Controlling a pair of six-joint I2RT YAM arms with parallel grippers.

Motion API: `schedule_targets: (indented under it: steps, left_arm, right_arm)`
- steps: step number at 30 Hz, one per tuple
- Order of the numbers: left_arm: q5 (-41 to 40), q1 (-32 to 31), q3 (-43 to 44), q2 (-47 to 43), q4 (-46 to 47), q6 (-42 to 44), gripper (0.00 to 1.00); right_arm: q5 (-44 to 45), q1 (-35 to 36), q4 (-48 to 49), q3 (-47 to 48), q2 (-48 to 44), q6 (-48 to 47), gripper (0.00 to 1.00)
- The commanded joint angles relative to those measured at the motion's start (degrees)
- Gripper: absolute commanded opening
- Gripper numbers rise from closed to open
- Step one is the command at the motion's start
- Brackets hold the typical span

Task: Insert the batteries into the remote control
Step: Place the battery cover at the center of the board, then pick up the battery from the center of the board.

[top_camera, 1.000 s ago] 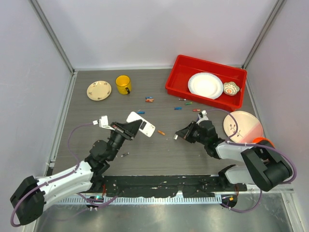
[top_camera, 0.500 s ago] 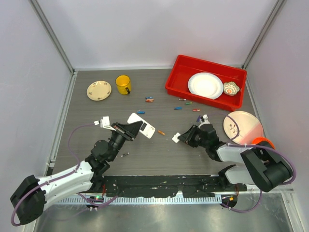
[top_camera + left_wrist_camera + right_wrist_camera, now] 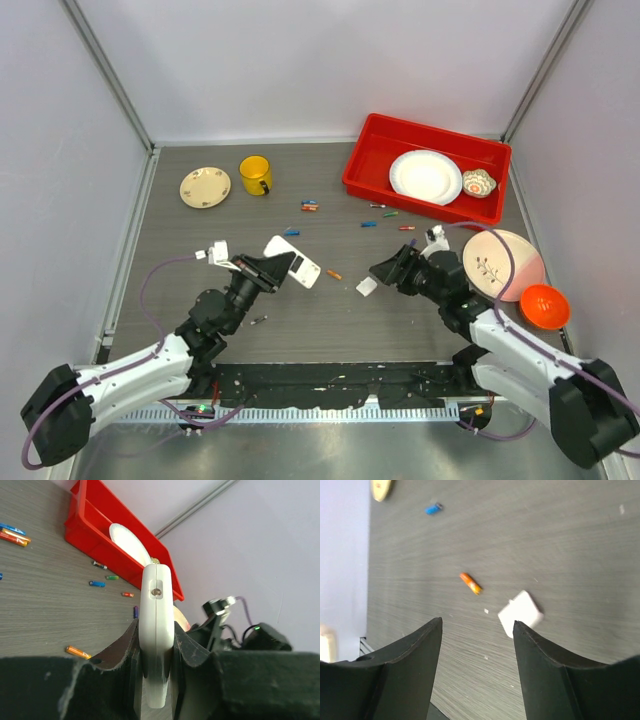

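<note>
Left gripper (image 3: 268,268): clamps remote control (image 3: 295,262) across its flat faces, on the near side of red bin (image 3: 365,165) and well to its left. Covers the middle of the remote's side, both ends in view; shows only a thin white edge in the wrist view, battery bay not made out.
Right gripper (image 3: 385,270): stands with fingers apart, grips nothing, just beside small white tile (image 3: 367,287) in front of the bin.
Batteries (image 3: 310,206): lie scattered along the bin's near wall, some colours blurred.
Inside the bin: white plate (image 3: 426,176), patterned bowl (image 3: 479,183) touching its right rim.
</note>
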Motion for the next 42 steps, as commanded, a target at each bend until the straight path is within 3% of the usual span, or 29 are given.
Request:
schedule_targets:
  steps: [1, 9, 15, 19, 22, 28, 33, 42]
  left_arm:
    - [0.3, 0.1, 1.2, 0.0, -0.9, -0.5, 0.00]
    - [9.2, 1.8, 2.8, 1.4, -4.6, -2.2, 0.00]
    - [18.6, 4.8, 3.5, 1.2, -5.4, -3.6, 0.00]
    - [26.1, 7.2, 5.2, 3.6, -3.7, -5.3, 0.00]
    - [34.1, 10.4, 7.7, 6.1, -5.2, -7.0, 0.00]
    - [42.9, 17.1, 8.5, 4.8, -11.3, -9.3, 0.00]
    - [43.2, 18.0, 7.7, -3.3, -17.9, -8.7, 0.00]
    - [44.0, 18.4, 5.7, -11.7, -24.4, -8.8, 0.00]
  right_arm:
    - [1.0, 0.0, -11.4, 8.6, -7.5, -8.3, 0.64]
    - [3.4, 4.4, -25.2, 17.1, -6.7, -19.9, 0.63]
    - [1.4, 13.7, -17.3, 17.1, -5.5, -17.4, 0.67]
    - [0.4, 14.2, -13.4, 17.1, -3.4, -15.3, 0.68]
    - [4.4, 14.5, -16.1, 18.3, -2.0, -17.7, 0.67]
    - [13.2, 15.9, -19.1, 24.0, 9.0, -24.7, 0.60]
    - [14.7, 17.7, -20.9, 33.4, 23.7, -29.2, 0.56]
    - [18.6, 22.0, -23.9, 43.7, 39.4, -35.5, 0.54]
